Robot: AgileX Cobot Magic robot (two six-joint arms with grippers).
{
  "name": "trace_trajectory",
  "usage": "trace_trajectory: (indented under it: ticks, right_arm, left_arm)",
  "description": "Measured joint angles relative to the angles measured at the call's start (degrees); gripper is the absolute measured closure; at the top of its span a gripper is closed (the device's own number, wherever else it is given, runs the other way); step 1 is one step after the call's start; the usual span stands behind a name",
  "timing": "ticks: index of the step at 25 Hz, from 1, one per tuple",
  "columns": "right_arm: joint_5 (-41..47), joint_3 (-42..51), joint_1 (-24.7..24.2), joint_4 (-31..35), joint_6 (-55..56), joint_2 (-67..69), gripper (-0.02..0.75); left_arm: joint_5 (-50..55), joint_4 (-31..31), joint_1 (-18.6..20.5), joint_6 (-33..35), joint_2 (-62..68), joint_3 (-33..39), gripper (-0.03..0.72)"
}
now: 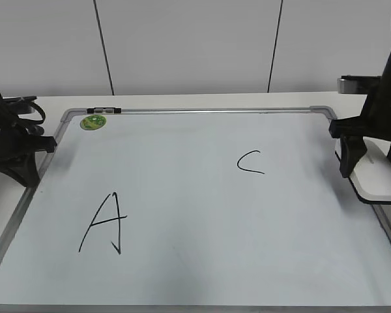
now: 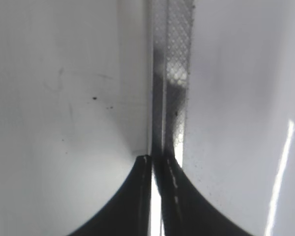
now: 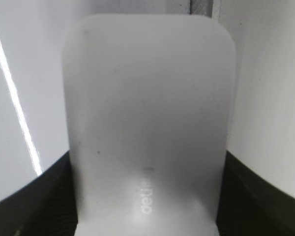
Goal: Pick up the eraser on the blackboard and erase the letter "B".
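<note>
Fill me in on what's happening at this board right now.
The right gripper has its jaws around the white eraser at the right edge of the whiteboard. Only an A and a C show on the board; no B is visible. The left gripper sits with jaws closed and empty at the board's left frame. A green magnet sits near the top left corner.

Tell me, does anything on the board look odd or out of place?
Only the white plastic eraser sits askew over the right frame of the pale whiteboard, held by the right gripper. No letter B is visible.
</note>
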Motion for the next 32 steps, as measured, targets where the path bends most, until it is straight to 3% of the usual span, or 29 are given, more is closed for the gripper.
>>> trace_trajectory:
  ticks: [18, 32]
  right_arm:
    - [-7.11, 0.0, 0.0, -0.03, -0.13, 0.11, 0.219]
    - [-5.65, -7.05, 0.0, -0.57, -0.21, 9.83, 0.219]
  left_arm:
    - [0.0, 0.0, 0.0, 0.0, 0.0, 0.0, 0.669]
    - [0.0, 0.0, 0.0, 0.0, 0.0, 0.0, 0.669]
